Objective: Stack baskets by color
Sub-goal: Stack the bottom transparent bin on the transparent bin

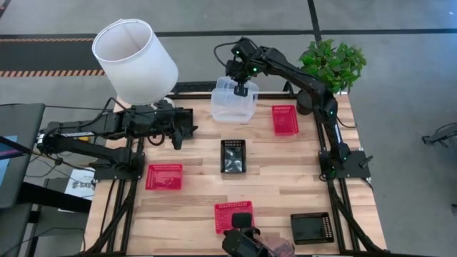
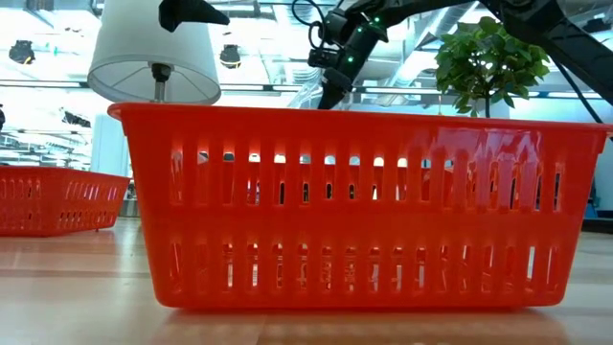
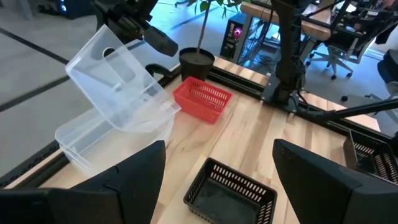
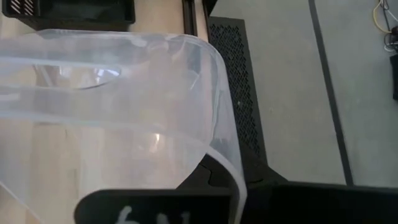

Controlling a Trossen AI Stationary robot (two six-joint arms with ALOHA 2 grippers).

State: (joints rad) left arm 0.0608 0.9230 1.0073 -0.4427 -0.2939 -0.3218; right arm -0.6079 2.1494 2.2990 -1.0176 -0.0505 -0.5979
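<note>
A clear basket (image 3: 127, 84) hangs tilted over a second clear basket (image 3: 93, 143), which stands at the table's far middle (image 1: 230, 107). My right gripper (image 1: 242, 89) is above them, shut on the tilted basket. My left gripper (image 1: 187, 130) waits open at the far left, pointing toward the right, with nothing between its fingers (image 3: 134, 171). Red baskets sit at the far right (image 1: 285, 119), the left (image 1: 163, 176) and the near middle (image 1: 233, 214). Black baskets stand at the centre (image 1: 233, 155) and the near right (image 1: 312, 227). My right gripper pinches the tilted clear basket's raised rim (image 3: 134, 38) between its two fingers, which slant down from above on the far side. That basket takes up the left and middle of the right wrist view. The basket tips steeply, and its low end (image 3: 134, 124) dips into the clear basket beneath; whether they touch, I cannot tell.
A white lamp shade (image 1: 136, 56) stands beyond the far left corner, above my left arm. A potted plant (image 1: 332, 63) stands at the far right, its pot (image 3: 197, 62) beside the red basket (image 3: 202, 99). Bare wood lies between the baskets.
</note>
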